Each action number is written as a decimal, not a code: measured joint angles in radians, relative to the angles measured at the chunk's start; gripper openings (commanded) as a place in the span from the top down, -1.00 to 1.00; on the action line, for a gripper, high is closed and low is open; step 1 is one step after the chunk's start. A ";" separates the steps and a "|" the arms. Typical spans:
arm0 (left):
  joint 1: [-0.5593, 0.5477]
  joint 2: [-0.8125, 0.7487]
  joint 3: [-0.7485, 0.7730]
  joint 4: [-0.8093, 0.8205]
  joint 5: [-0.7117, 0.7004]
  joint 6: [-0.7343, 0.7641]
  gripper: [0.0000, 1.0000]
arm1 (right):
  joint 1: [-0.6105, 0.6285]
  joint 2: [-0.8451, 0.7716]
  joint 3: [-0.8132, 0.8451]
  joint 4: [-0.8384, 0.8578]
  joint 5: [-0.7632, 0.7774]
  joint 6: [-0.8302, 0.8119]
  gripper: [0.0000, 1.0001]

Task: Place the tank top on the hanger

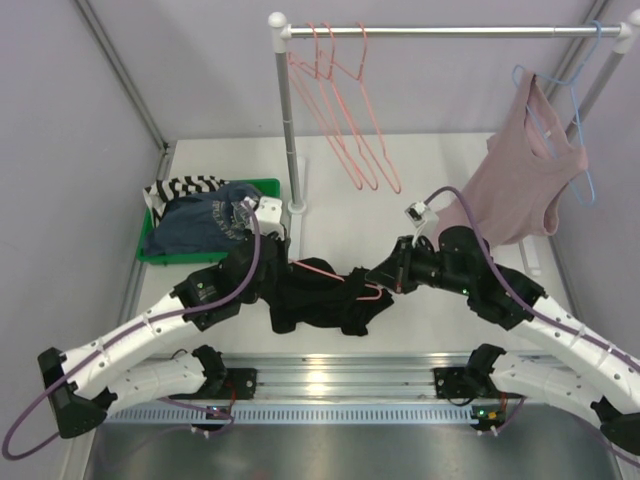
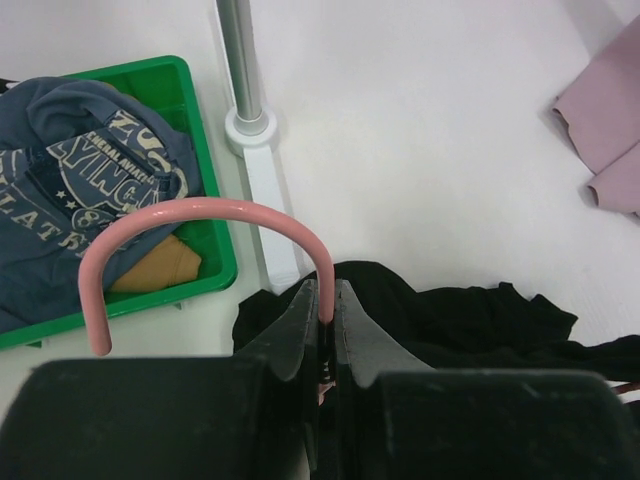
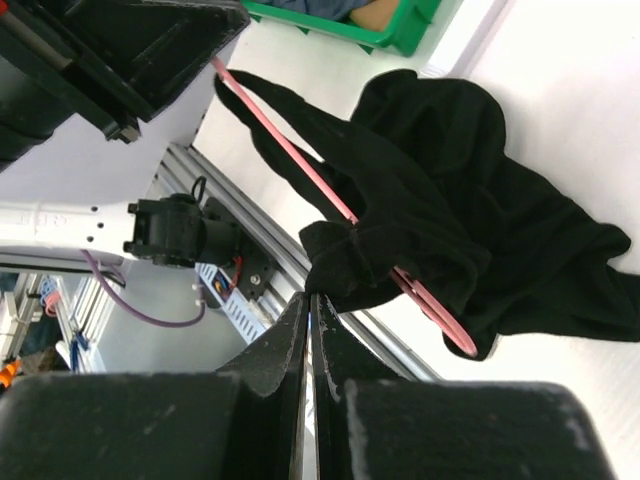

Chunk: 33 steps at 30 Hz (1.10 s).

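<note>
Left end effector (image 2: 326, 292) tight on hanger (image 2: 200, 208) neck (long axis crosswise, hook leftward)

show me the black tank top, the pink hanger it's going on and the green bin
tank top (image 1: 318, 302): top external view, middle of the bunched black fabric
hanger (image 2: 210, 207): left wrist view, top of its hook's curve
green bin (image 2: 218, 260): left wrist view, its corner

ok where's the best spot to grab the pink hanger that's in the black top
grip the hanger at its neck, just under the hook, coming from the hook end: that wire is bare and sticks out, while its arms run through the tank top. the left pincer is clamped there.
</note>
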 measured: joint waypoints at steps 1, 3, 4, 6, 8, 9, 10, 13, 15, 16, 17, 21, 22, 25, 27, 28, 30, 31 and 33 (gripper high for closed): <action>0.000 0.005 0.002 0.005 0.007 0.000 1.00 | 0.007 0.012 0.012 0.006 0.001 -0.002 1.00; -0.002 0.013 0.003 0.014 0.016 0.000 1.00 | 0.024 0.036 0.035 0.009 0.008 -0.006 1.00; -0.003 0.017 0.005 0.018 0.023 0.000 1.00 | 0.032 0.047 0.046 0.010 0.010 -0.008 1.00; -0.005 0.024 0.010 0.022 0.032 0.000 1.00 | 0.042 0.064 0.064 0.013 0.011 -0.011 1.00; -0.008 0.031 0.013 0.031 0.039 -0.001 1.00 | 0.049 0.081 0.081 0.016 0.017 -0.013 1.00; -0.010 0.032 0.013 0.033 0.042 -0.001 1.00 | 0.051 0.087 0.089 0.017 0.020 -0.014 1.00; -0.012 0.033 0.013 0.034 0.043 -0.002 1.00 | 0.053 0.092 0.095 0.018 0.023 -0.016 1.00; -0.016 0.035 0.016 0.036 0.048 -0.003 1.00 | 0.055 0.100 0.102 0.023 0.033 -0.022 1.00; -0.017 0.036 0.027 0.034 0.053 -0.003 1.00 | 0.055 0.104 0.103 0.023 0.040 -0.023 1.00; -0.019 0.036 0.037 0.033 0.055 -0.003 1.00 | 0.055 0.106 0.103 0.023 0.044 -0.023 1.00; -0.021 0.036 0.047 0.032 0.058 -0.003 1.00 | 0.055 0.107 0.103 0.023 0.048 -0.024 1.00; -0.024 0.036 0.092 0.032 0.066 -0.003 1.00 | 0.055 0.106 0.103 0.022 0.061 -0.031 1.00; -0.024 0.036 0.099 0.032 0.068 -0.003 1.00 | 0.055 0.105 0.103 0.021 0.067 -0.035 1.00; -0.027 0.036 0.112 0.031 0.069 -0.002 1.00 | 0.055 0.096 0.103 0.002 0.083 -0.046 0.80; -0.029 0.039 0.119 0.028 0.070 0.001 1.00 | 0.055 0.083 0.103 -0.020 0.093 -0.058 0.64; -0.029 0.043 0.125 0.025 0.072 0.002 1.00 | 0.055 0.076 0.103 -0.029 0.096 -0.066 0.57; -0.029 0.053 0.133 0.023 0.076 0.005 1.00 | 0.055 0.061 0.103 -0.053 0.103 -0.080 0.35; -0.031 0.058 0.137 0.021 0.077 0.005 1.00 | 0.055 0.052 0.103 -0.064 0.105 -0.093 0.28; -0.034 0.069 0.148 0.016 0.085 0.010 1.00 | 0.055 0.035 0.103 -0.082 0.108 -0.117 0.14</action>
